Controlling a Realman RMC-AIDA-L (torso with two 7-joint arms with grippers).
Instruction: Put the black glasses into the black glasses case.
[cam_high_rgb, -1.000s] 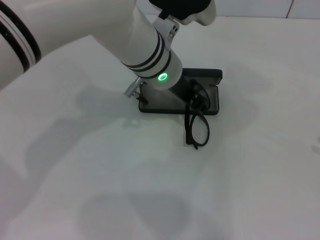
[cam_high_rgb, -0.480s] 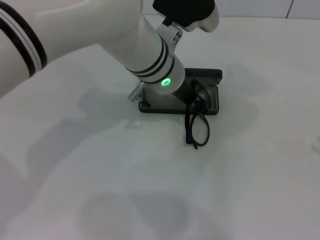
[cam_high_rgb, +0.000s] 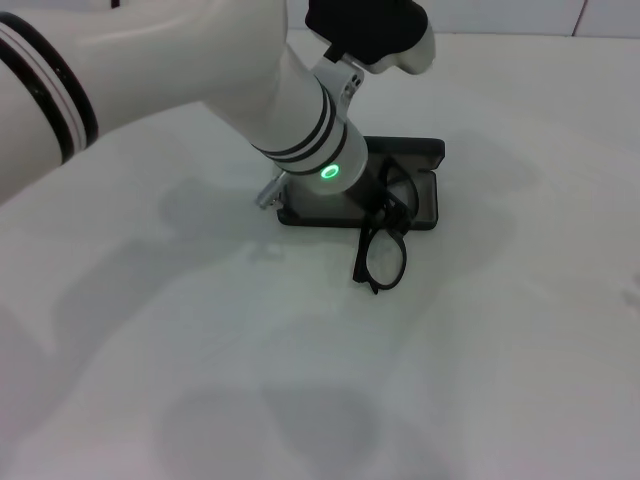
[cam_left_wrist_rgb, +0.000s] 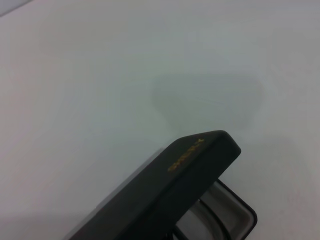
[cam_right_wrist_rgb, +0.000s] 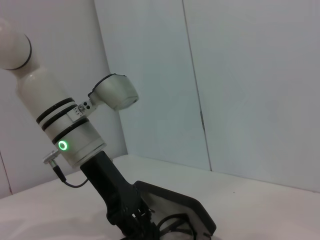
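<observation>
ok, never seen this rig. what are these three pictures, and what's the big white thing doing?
The white tube is the robot's left arm; its left gripper is down at the open black glasses case on a white table. The black glasses hang half out of the case, one lens over the table. Whether the fingers grip them is hidden.

The head view looks down from the robot's head. The left wrist view rides on that arm and shows the case lid with orange lettering. The right wrist view, from the other arm off to the side, watches the left arm from across the table; its own gripper isn't visible.
</observation>
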